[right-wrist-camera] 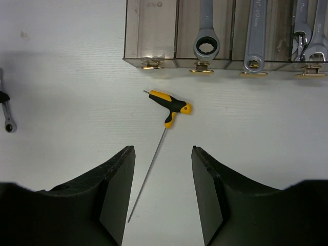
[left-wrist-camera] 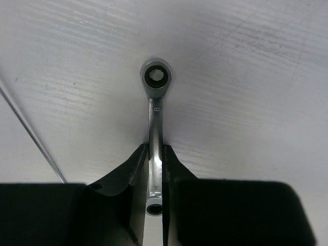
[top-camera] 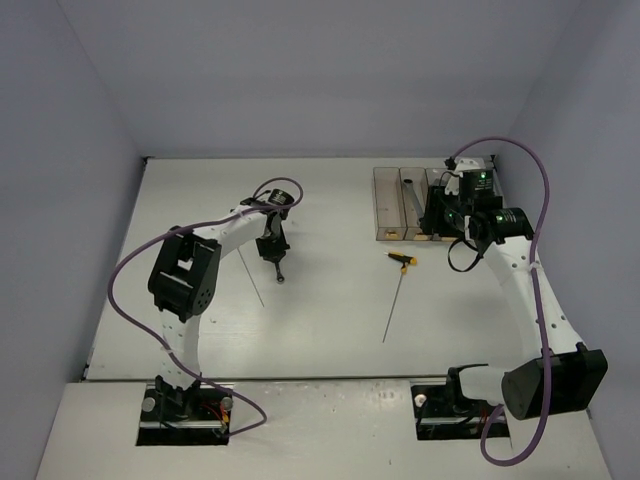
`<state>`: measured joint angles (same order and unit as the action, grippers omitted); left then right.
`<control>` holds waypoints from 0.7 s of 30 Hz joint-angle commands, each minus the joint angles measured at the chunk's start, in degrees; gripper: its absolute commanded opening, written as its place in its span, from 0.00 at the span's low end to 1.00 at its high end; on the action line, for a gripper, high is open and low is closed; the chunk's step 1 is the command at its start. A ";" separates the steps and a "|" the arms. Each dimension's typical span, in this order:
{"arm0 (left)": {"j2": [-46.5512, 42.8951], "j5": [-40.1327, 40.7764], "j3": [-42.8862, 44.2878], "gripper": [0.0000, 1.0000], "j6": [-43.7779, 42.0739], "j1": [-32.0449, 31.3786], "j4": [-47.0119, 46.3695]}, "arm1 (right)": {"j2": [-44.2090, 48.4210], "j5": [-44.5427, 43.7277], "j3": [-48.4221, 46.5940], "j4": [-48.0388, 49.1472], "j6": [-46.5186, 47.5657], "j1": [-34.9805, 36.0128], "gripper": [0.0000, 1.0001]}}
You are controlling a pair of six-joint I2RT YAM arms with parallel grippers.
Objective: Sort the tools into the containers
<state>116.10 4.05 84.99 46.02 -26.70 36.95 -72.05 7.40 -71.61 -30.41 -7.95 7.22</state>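
My left gripper (top-camera: 272, 248) (left-wrist-camera: 156, 154) is shut on the shank of a silver ratchet wrench (left-wrist-camera: 156, 87), whose ring head (top-camera: 280, 277) points away from it, low over the table. A thin bare rod (top-camera: 251, 277) (left-wrist-camera: 31, 133) lies just left of it. A yellow-black T-handle driver (top-camera: 402, 260) (right-wrist-camera: 171, 105) lies on the table in front of the four tinted bins (top-camera: 388, 200) (right-wrist-camera: 151, 31). My right gripper (top-camera: 445, 215) (right-wrist-camera: 163, 151) is open and empty, above the driver's rod near the bins. The leftmost bin looks empty; the others hold silver wrenches (right-wrist-camera: 206, 46).
White table with grey walls on three sides. The bins stand at the back right near the wall corner. The right arm's purple cable (top-camera: 545, 200) loops over them. The held wrench also shows at the left edge of the right wrist view (right-wrist-camera: 6, 110).
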 commanded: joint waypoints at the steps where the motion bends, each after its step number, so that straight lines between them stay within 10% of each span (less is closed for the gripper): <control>1: -2.83 -1.04 -1.55 0.00 -0.33 -0.54 0.83 | -0.02 5.38 -0.42 3.18 -1.43 0.48 0.45; 21: -28.72 -27.60 -15.83 0.00 11.27 -1.78 -32.18 | -2.92 8.81 3.26 22.37 -13.72 23.06 0.56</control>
<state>91.72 -17.38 70.07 50.59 -27.53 18.15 -73.25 19.52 -69.00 -16.67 -17.63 25.67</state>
